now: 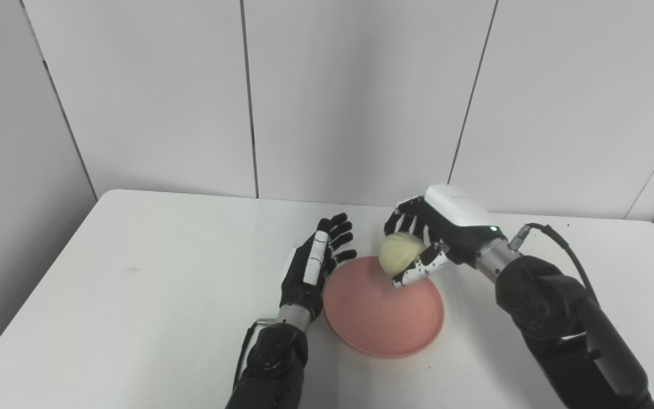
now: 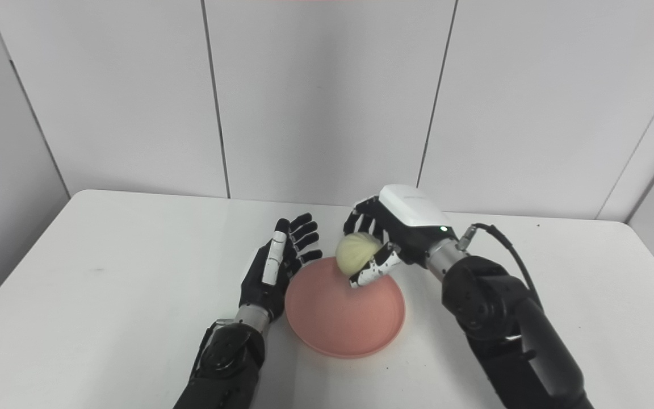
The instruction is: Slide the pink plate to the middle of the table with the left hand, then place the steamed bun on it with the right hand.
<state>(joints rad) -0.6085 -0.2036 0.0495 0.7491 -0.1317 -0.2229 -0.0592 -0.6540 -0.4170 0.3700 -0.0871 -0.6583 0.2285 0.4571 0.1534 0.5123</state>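
The right hand is pinching the steamed bun above the far edge of the pink plate, which is sitting mid-desk. The left hand is resting spread and empty, just beside the plate's left rim.
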